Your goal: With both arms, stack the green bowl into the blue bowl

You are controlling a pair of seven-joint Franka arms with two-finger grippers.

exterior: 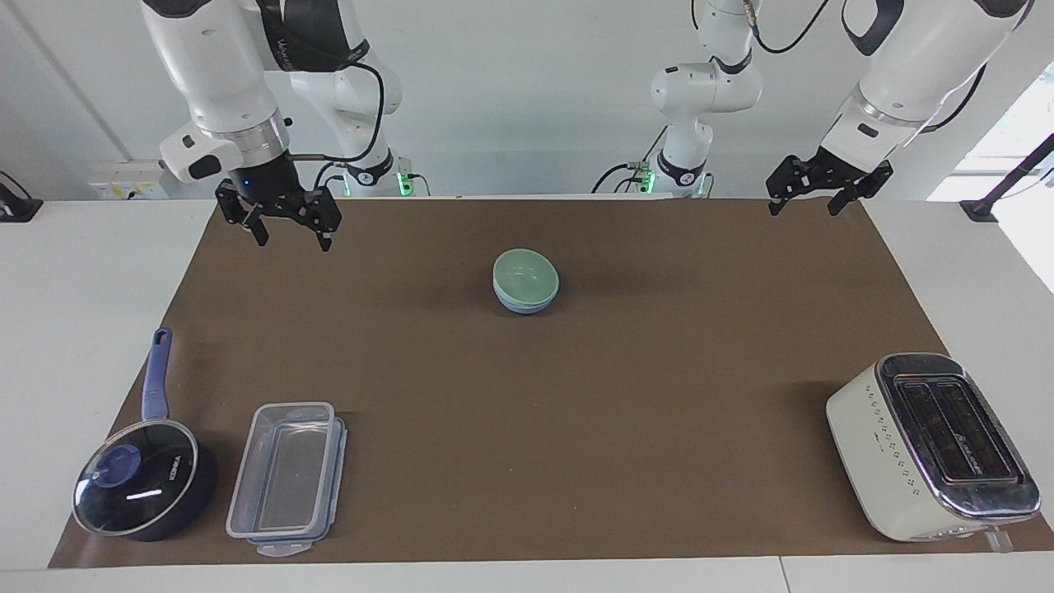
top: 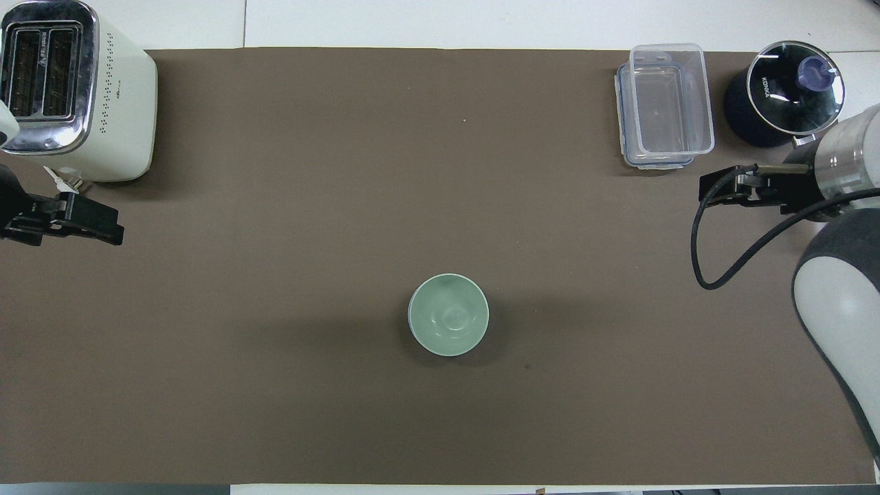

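Note:
The green bowl (exterior: 525, 275) sits nested inside the blue bowl (exterior: 522, 307) in the middle of the brown mat, at the robots' end. Only a thin blue edge shows under it. From overhead the green bowl (top: 448, 315) covers nearly all of the blue one. My right gripper (exterior: 293, 238) hangs open and empty in the air over the mat's corner at the right arm's end, well apart from the bowls; it also shows in the overhead view (top: 726, 190). My left gripper (exterior: 803, 207) waits open and empty over the mat's corner at the left arm's end (top: 89, 227).
A cream toaster (exterior: 930, 445) stands at the left arm's end, far from the robots. A clear lidded container (exterior: 284, 469) and a dark blue saucepan (exterior: 144, 486) with a glass lid stand at the right arm's end. The white bases of my two arms stand at the back.

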